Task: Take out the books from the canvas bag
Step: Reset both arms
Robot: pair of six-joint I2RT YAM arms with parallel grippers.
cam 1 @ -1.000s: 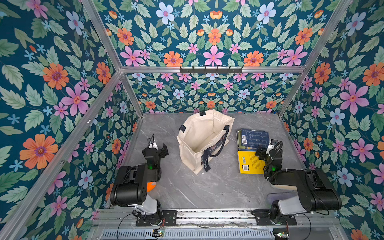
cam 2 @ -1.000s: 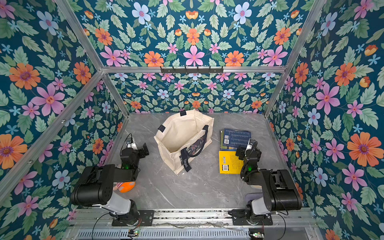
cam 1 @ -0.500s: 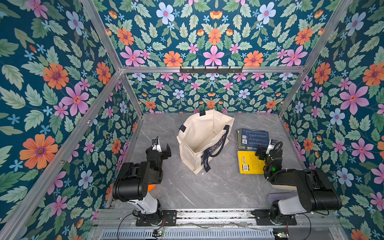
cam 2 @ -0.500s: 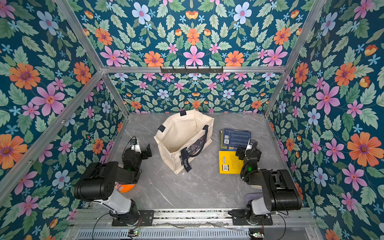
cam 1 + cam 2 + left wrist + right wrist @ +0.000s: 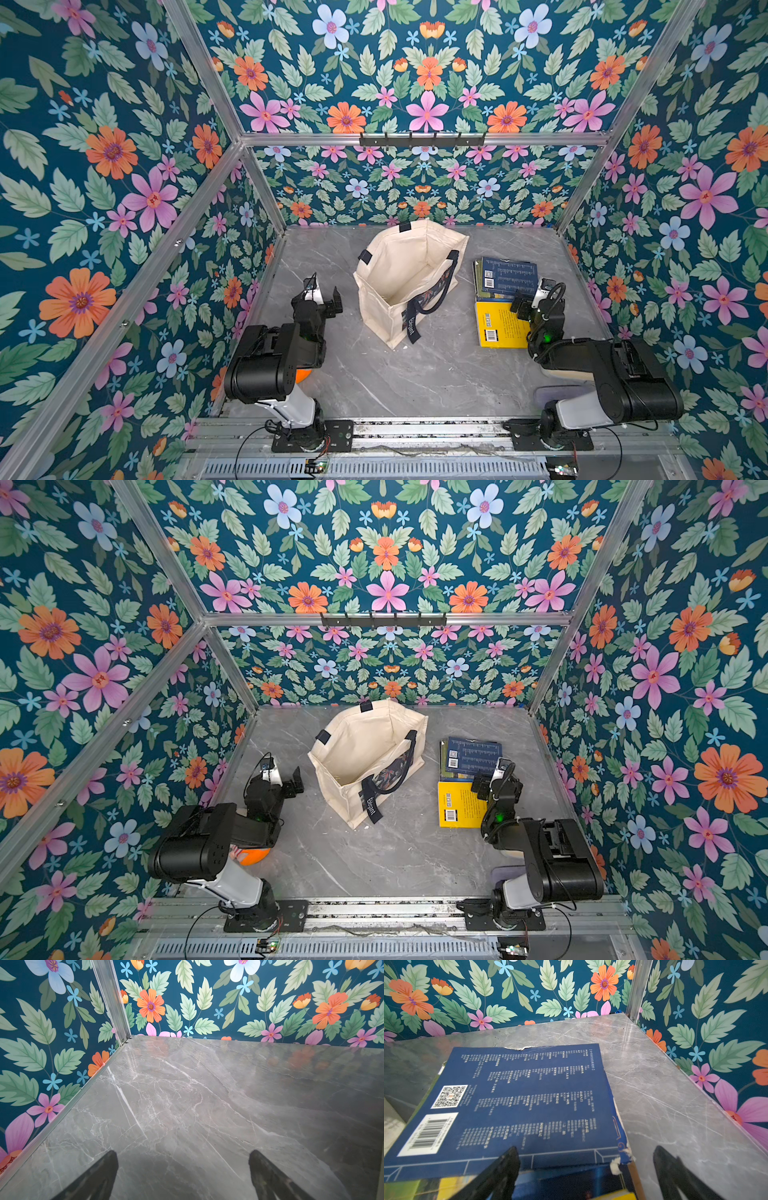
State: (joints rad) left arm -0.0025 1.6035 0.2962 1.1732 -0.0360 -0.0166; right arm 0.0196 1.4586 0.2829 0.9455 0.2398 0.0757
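We are seeing the cream canvas bag (image 5: 395,270) standing open, navy handle drooping. The books (image 5: 505,278) are lying flat beside it, a dark blue stack against a yellow paperback (image 5: 496,326).

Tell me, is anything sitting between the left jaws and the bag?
No, nothing visible. Only bare grey table lies between the open, empty left jaws and the cream bag in both top views. The books lie on the bag's other side.
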